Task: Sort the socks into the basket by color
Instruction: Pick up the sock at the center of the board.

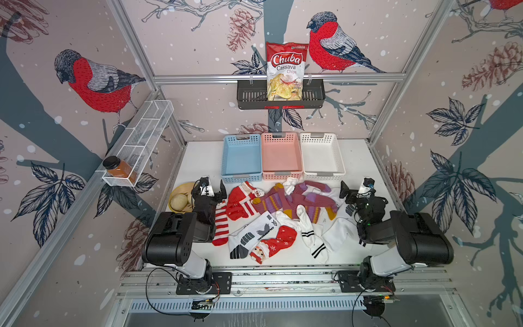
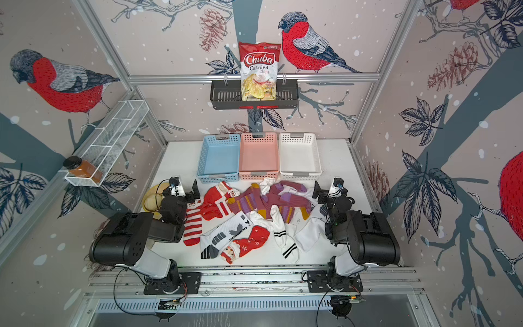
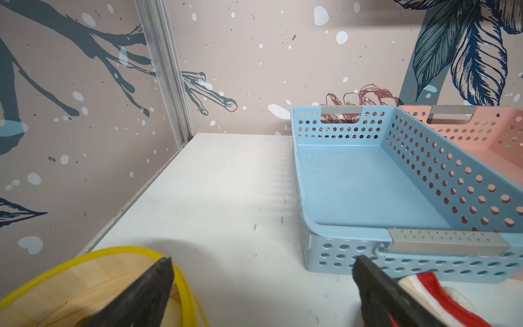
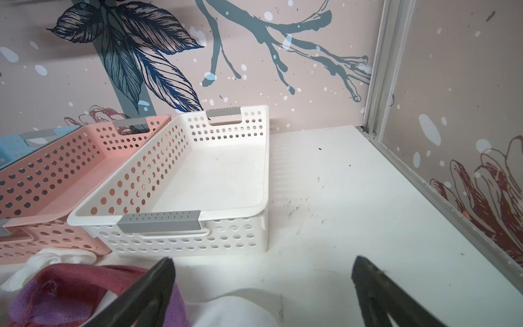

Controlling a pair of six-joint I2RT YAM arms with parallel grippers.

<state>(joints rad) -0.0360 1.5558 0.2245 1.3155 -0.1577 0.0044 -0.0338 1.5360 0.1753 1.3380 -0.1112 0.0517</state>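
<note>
The socks lie in a heap mid-table in both top views: red-and-white ones (image 1: 240, 202), a Santa sock (image 1: 273, 245), maroon-purple ones (image 1: 297, 201) and white black-striped ones (image 1: 314, 240). Behind them stand a blue basket (image 1: 242, 177), a pink basket (image 1: 280, 175) and a white basket (image 1: 322, 175), all showing bare floors. My left gripper (image 3: 261, 263) hangs open at the heap's left end, a red-and-white sock (image 3: 433, 288) beside one finger. At the right end my right gripper (image 4: 261, 263) is open above a white sock (image 4: 235, 311).
A yellow-rimmed wooden bowl (image 1: 181, 198) sits just left of the left gripper (image 1: 210, 189). A white wire shelf with a jar (image 1: 119, 168) hangs on the left wall, and a black shelf holds a chips bag (image 1: 284, 70) on the back wall. Metal frame posts edge the table.
</note>
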